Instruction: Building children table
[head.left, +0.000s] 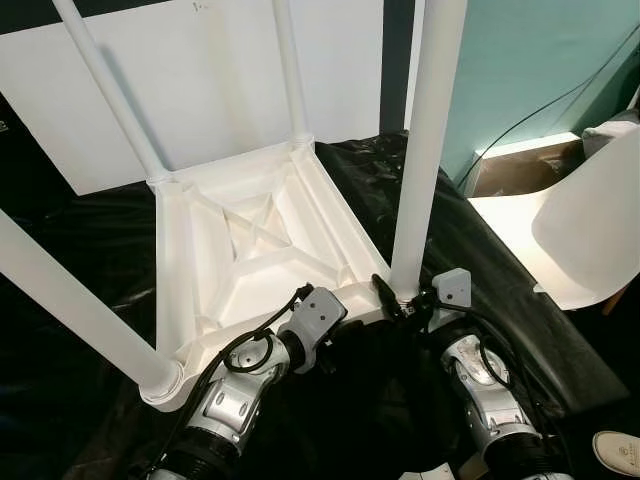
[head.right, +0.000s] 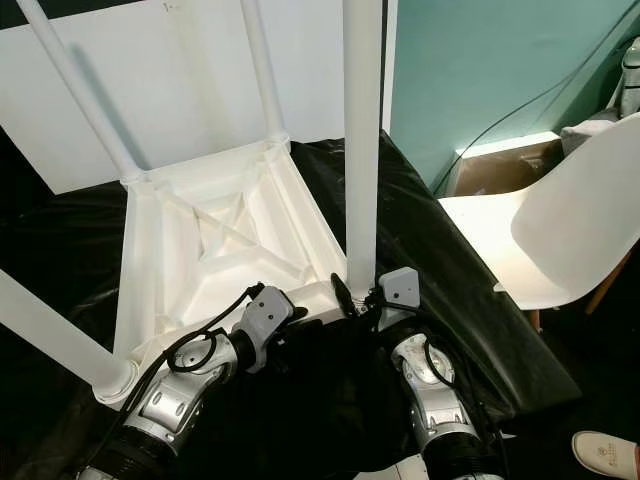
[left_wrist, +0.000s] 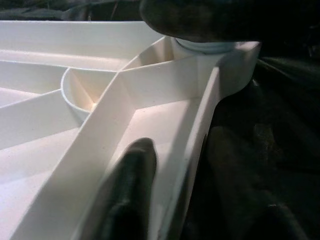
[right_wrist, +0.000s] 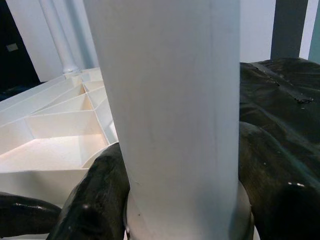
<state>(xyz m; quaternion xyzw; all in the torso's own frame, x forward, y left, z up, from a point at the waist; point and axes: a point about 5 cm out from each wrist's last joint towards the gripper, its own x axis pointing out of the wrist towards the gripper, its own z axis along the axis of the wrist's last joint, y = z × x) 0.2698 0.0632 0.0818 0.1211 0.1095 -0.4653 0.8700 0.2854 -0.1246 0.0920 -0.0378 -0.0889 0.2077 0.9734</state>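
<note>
An upturned white table lies on black sheeting, four legs up. The right hand grips the near-right leg at its base; the left hand clamps the frame edge. A skewed twist could cross-thread the leg.

Obstacles: upturned white plastic children's table on black sheeting, four white tubular legs rising from its corners; ribbed underside open between them. Right gripper jaws clasp the near right leg's base; left gripper at the near rim. White moulded chair just beside, right
</note>
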